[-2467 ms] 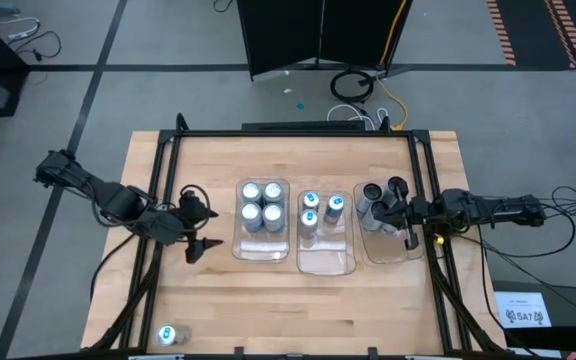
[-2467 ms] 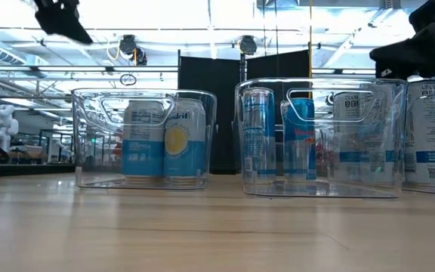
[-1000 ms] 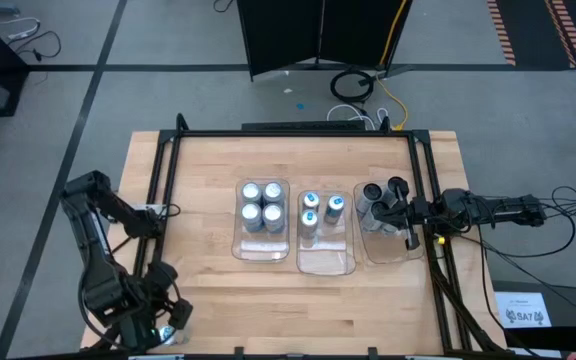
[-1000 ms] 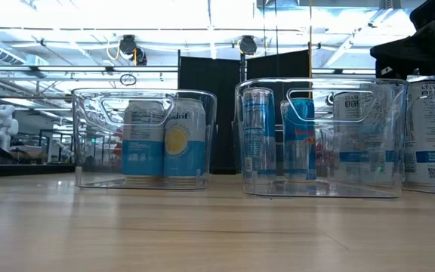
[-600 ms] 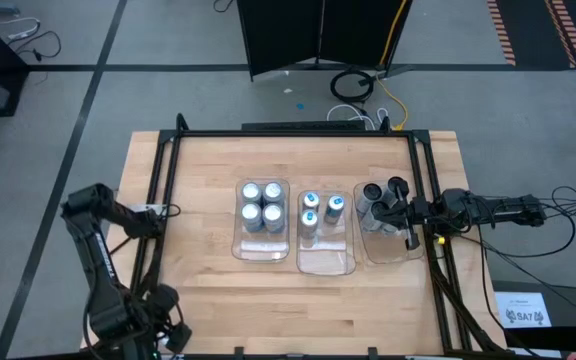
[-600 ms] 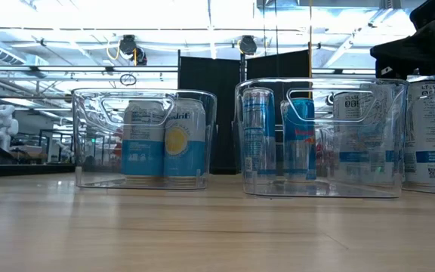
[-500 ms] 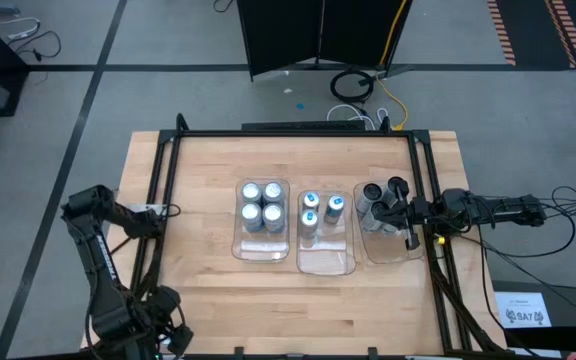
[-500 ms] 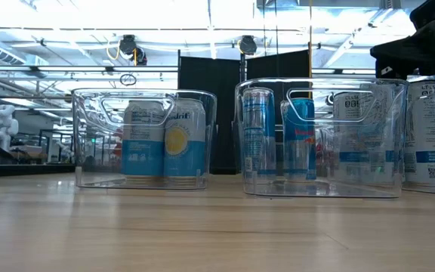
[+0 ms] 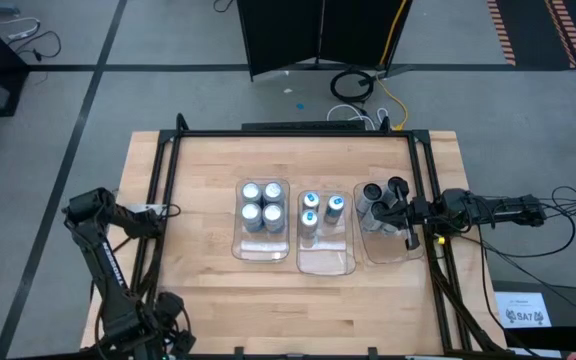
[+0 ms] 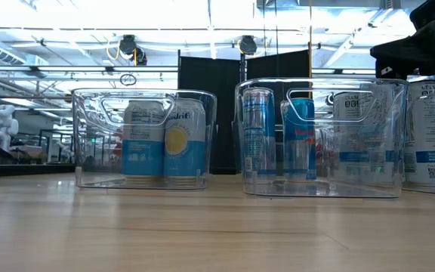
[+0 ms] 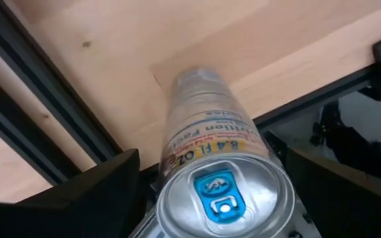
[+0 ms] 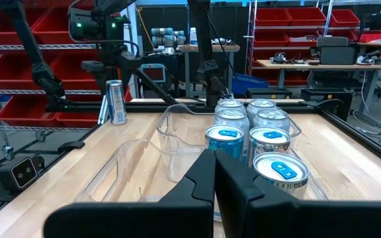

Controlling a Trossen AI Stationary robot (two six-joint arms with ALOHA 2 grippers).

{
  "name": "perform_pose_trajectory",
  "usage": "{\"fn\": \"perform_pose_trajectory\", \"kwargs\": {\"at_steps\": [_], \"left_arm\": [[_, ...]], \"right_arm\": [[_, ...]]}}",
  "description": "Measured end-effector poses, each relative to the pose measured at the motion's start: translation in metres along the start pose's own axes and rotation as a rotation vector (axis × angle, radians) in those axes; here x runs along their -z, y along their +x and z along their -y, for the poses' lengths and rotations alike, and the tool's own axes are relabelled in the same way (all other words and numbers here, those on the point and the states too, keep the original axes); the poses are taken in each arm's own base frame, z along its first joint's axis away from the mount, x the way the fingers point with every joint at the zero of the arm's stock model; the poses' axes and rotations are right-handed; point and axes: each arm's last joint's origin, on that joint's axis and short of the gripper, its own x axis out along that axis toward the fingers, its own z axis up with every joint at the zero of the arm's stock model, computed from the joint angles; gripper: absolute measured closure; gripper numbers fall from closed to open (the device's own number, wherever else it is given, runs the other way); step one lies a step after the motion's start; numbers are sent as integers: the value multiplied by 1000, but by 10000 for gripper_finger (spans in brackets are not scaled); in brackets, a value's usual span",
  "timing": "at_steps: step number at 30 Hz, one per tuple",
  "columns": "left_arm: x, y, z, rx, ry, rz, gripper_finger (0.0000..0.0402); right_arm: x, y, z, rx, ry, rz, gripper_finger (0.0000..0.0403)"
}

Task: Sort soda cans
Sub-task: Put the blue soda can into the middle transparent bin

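Note:
One soda can [image 11: 213,158], silver-white with a blue tab, stands upright at the table's near left corner. My left gripper [image 9: 166,338] points down over it, open. Its fingers [image 11: 84,192] stand on either side of the can's top, apart from it. In the high view the gripper hides this can. The right wrist view shows the can [image 12: 116,102] far off, below my left gripper [image 12: 101,30]. Other soda cans stand in three clear trays at mid-table. My right gripper [image 9: 409,218] waits shut and level at the table's right edge, over the right tray.
The left tray [image 9: 261,246] holds several silver-topped cans, the middle tray [image 9: 326,262] three blue-tabbed cans and the right tray [image 9: 386,250] dark cans. Black frame rails [image 11: 38,99] run along the table's edges beside the lone can. Bare wood lies in front of the trays.
My left gripper has come down and toward the table's near edge, over the can at the near left corner. That can still partly showed beside the gripper a second ago. The can has not moved.

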Motion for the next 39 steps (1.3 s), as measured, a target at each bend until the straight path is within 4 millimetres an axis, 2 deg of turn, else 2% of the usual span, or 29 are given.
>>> {"fn": "perform_pose_trajectory", "kwargs": {"at_steps": [5, 14, 18, 21, 26, 31, 36, 39], "left_arm": [[0, 5, 0, -9, 1, -33, 37], [-6, 2, 0, -20, -17, -43, 155], [-15, -14, -2, -1, -40, -37, 161], [-27, -38, -7, 72, -56, 37, 161], [-61, -86, -19, 300, -28, 236, 161], [-109, -132, -24, 523, 126, 533, 161], [-166, -179, -10, 705, 354, 785, 161], [-204, -197, 2, 781, 463, 853, 161]], "right_arm": [[0, 0, 0, 0, 0, 0, 403], [0, 0, 0, 0, 0, 0, 403], [0, 0, 0, 0, 0, 0, 403], [0, 0, 0, 0, 0, 0, 403], [0, 0, 0, 0, 0, 0, 403], [0, 0, 0, 0, 0, 0, 403], [0, 0, 0, 0, 0, 0, 403], [0, 0, 0, 0, 0, 0, 403]]}}
